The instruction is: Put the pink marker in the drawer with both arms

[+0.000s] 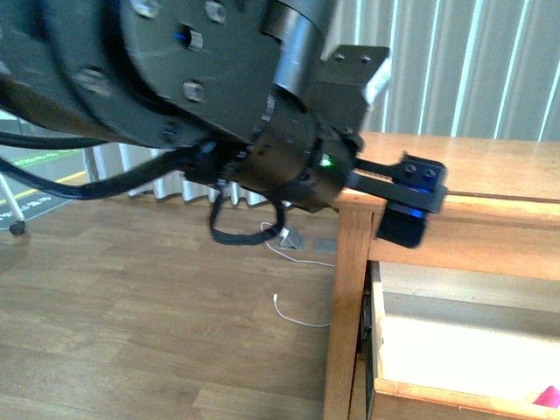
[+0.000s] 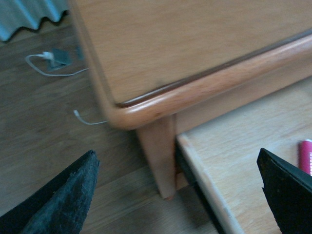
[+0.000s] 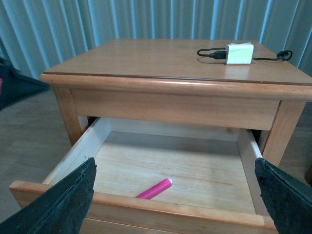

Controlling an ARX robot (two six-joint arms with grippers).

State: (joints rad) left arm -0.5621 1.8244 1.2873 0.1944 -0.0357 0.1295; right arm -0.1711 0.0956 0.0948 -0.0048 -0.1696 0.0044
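A honey-coloured wooden table stands on a wood floor before pale vertical blinds, its tabletop (image 3: 146,58) nearly bare. Beneath it the drawer (image 3: 195,161) is pulled well out, showing a pale floor; no knob is in view.

A bulky black left arm (image 1: 219,87) fills much of the front view and reaches to the table's near corner. The left end effector (image 2: 176,155) is spread wide and holds nothing, above the corner where the table leg meets the drawer's side. The right end effector (image 3: 174,163) is also spread wide and empty, facing the open drawer squarely from the front.

A small white box (image 3: 239,53) with a black cable sits on the tabletop, towards the back. The pink marker (image 3: 154,188) lies flat on the drawer floor, at an angle, just behind the front board. A thin white cable (image 1: 297,313) trails on the floor.

With the marker already inside, the remaining step is probably closing the drawer. It would go best with a straight, centred push on the front board so the drawer does not skew, with the left arm kept clear of the gap.

No brand, label or writing can be read.
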